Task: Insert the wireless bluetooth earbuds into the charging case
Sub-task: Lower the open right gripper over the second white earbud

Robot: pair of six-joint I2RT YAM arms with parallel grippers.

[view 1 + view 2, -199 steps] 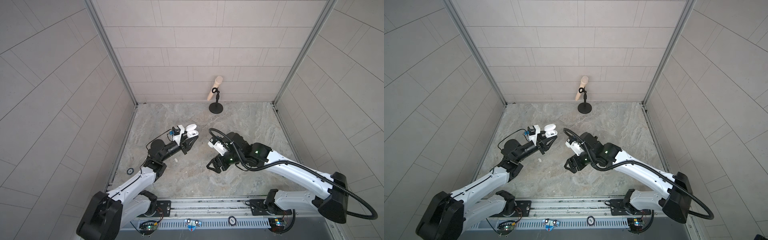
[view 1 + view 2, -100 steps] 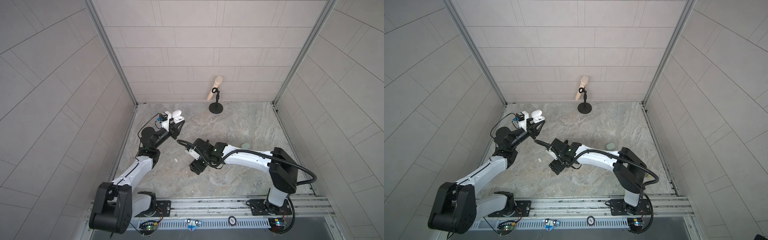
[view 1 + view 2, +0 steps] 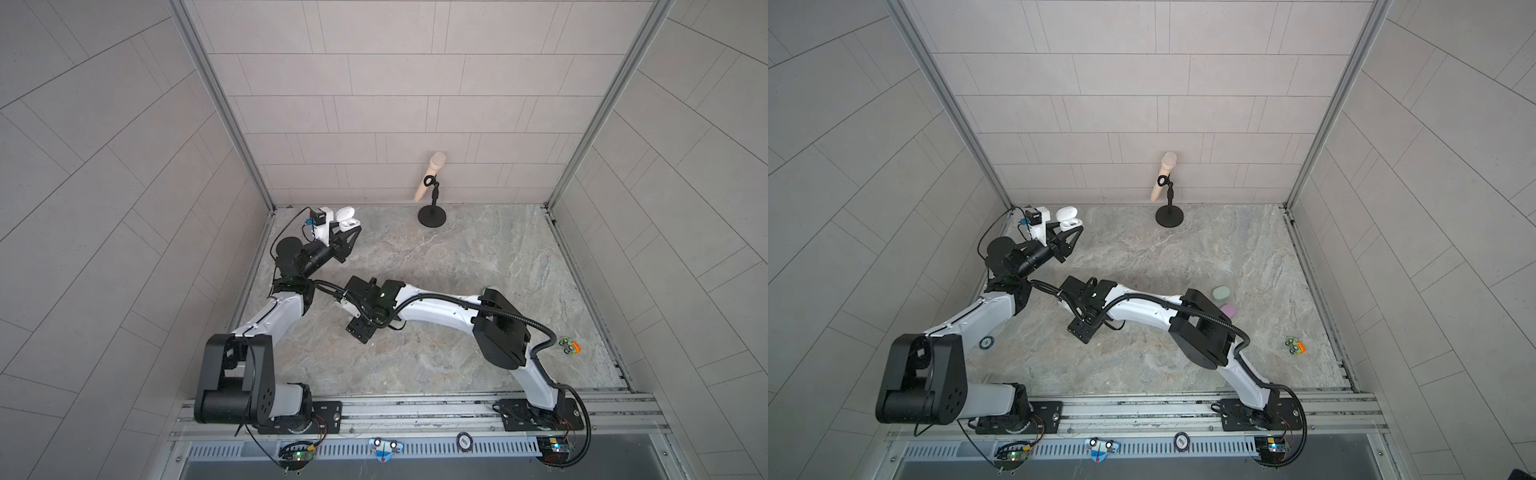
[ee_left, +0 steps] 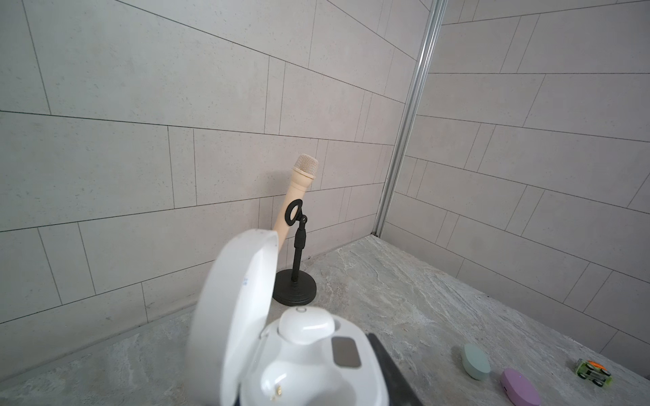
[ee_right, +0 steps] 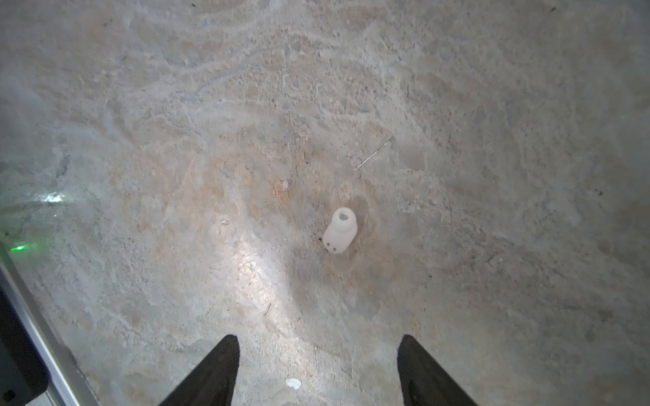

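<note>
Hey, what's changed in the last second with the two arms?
Left gripper carried the open charging case toward the back-left corner, same grip. Right gripper swung leftward across the table; its jaws stand open, aimed at a loose white earbud. Microphone stand unchanged.

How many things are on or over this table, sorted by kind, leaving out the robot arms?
Charging cases: 3 (white case, open; mint-green case, closed; lilac case, closed)
White earbuds: 2 (seated earbud in the white case; loose earbud on the table)
Toy car: 1
Microphone on its stand: 1
Poker chip: 1
Total: 8
</note>
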